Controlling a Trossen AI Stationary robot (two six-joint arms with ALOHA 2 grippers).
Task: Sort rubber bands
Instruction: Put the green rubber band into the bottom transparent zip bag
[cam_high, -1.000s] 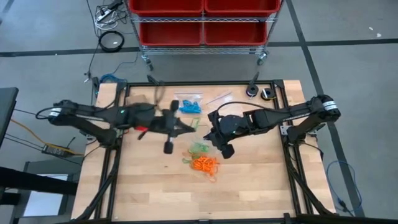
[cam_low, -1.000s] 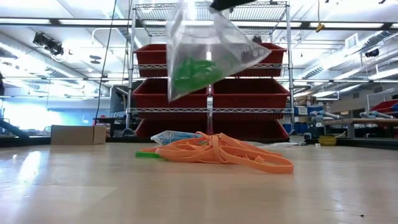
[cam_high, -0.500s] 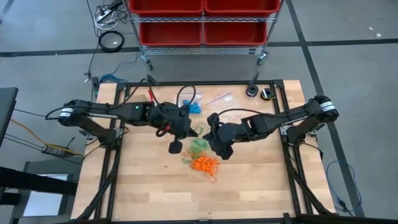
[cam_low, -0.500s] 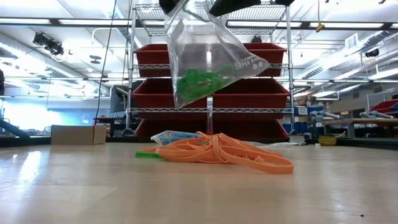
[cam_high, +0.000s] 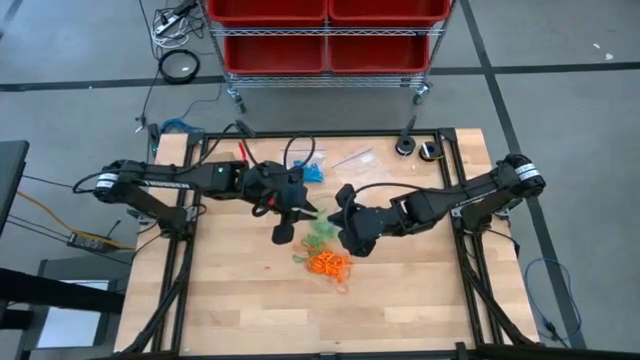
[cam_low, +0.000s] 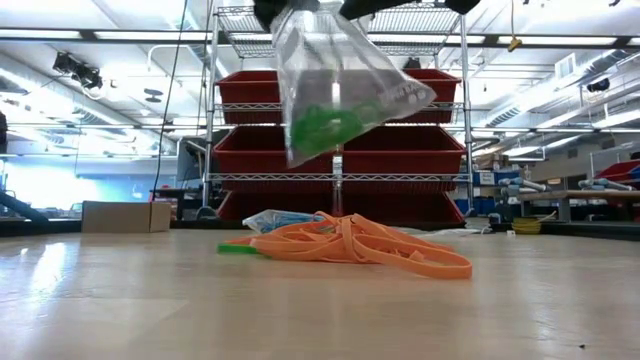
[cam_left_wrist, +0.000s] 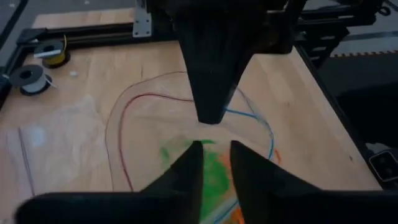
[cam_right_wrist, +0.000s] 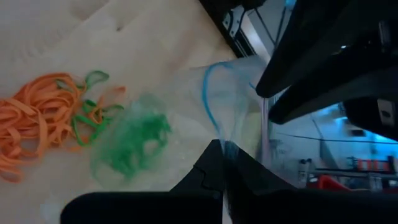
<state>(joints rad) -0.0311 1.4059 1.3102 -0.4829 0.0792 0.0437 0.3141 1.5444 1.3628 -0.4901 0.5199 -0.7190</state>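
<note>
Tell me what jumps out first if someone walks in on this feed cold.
A clear zip bag with green rubber bands inside hangs above mid-table, its mouth pinched by the right hand while the left hand hovers over the opening. Below it, an orange rubber band pile lies on the table.

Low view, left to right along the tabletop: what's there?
Tan cardboard box → loose green rubber band → orange rubber bands → yellow spool. The raised clear bag of green bands overlaps the middle, so it is left out.
</note>
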